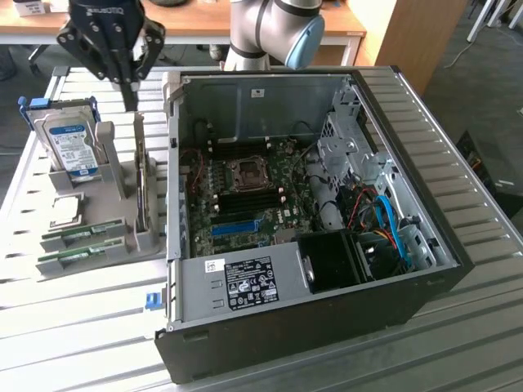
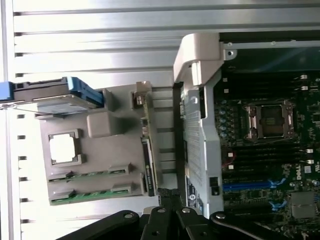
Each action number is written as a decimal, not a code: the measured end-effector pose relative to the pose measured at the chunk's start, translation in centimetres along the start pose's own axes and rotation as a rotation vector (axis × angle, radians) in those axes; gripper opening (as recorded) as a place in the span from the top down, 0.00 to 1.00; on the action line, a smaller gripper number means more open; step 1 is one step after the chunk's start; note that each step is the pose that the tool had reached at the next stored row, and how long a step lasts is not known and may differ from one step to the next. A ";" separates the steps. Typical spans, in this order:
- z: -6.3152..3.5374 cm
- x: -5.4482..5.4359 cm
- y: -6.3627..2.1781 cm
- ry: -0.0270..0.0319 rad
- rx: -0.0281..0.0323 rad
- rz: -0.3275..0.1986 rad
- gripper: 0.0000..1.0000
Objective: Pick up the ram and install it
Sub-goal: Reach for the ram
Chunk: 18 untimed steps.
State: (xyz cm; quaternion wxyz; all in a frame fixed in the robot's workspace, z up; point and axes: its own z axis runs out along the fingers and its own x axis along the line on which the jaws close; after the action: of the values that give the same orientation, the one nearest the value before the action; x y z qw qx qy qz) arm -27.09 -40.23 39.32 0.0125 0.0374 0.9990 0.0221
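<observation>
Ram point(image 1: 82, 235) point(image 2: 87, 176) lies untouched in the grey holder point(image 1: 110, 204) point(image 2: 107, 125) on the slatted metal table point(image 1: 73, 327), at the exterior view's left of the open computer case point(image 1: 327, 327). It is one of two green sticks standing on edge in neighbouring slots. The second stick point(image 1: 78, 258) point(image 2: 85, 196) lies just beside it. A bare processor chip point(image 1: 65, 211) rests in the next recess, and a hard drive point(image 1: 69, 143) stands upright at the holder's far end. On the side of the holder nearest the case, another thin green board point(image 1: 145, 192) point(image 2: 146, 155) stands on edge. Whether that is also ram I cannot tell.

The gripper point(image 1: 128, 100) point(image 2: 168, 194) hangs above the holder, near the far end of that upright board and well apart from the two sticks. Its fingers are pressed together into a single point and carry nothing.

By my reading, the work stands at the approach and the pick has not been made. Inside the case, the dark memory slots point(image 1: 241, 200) beside the processor socket point(image 1: 245, 171) on the motherboard point(image 1: 270, 220) look unfilled.

Taking a stick would call for the fingers to part first. They would then need to line up squarely across the stick's thin top edge, since it sits low in its slot with holder walls close on both sides.
</observation>
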 end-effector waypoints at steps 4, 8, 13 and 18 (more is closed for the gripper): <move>-0.03 1.3 -0.13 0.0000 0.0000 0.000 0.89; -0.07 2.6 -0.27 0.0000 0.0000 0.000 0.89; -0.11 4.1 -0.44 0.0000 0.0000 0.000 0.89; -0.16 5.7 -0.62 0.0000 0.0000 0.000 0.89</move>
State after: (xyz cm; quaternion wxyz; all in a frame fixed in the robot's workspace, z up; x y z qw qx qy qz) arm -32.78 -40.43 39.32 0.0125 0.0374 0.9990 0.0221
